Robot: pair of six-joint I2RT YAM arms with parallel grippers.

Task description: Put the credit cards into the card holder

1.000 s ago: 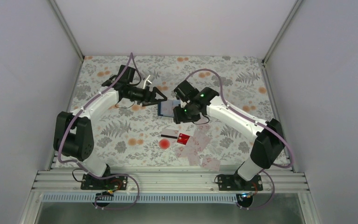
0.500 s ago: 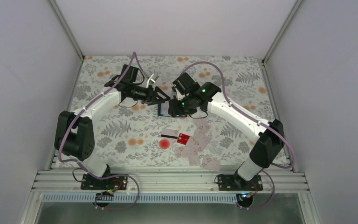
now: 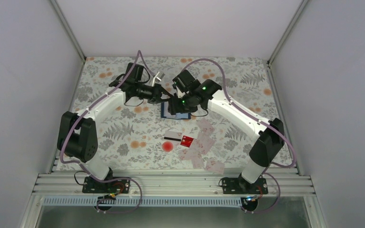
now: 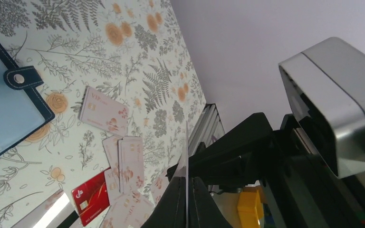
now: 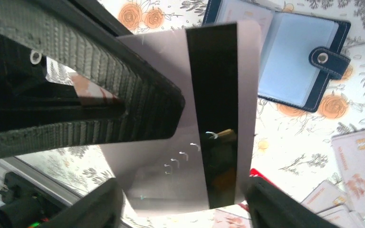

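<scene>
1. Floral printed cloth (image 3: 247, 85) covers the table. The navy, stitched card holder (image 5: 290, 61) lies open and flat on it, with clear pockets up and the snap tab out to one side.
2. Left gripper (image 4: 186, 183) is clenched on a glossy pale credit card (image 5: 171, 180), one ribbed finger across the card's face.
3. Right gripper (image 5: 180, 204) is open, its fingers flanking the same card's long edges. The black stripe and long axis run straight out from its fingers, in the air by the holder.
4. Loose pale cards (image 4: 123, 161) and a red card (image 4: 91, 199) lie flat nearby.

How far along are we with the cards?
Done: the card holder lies open. In hand: left claw pinches a striped card above it, right claw flanking. To go: that card, the red card and several pale cards on the table.
</scene>
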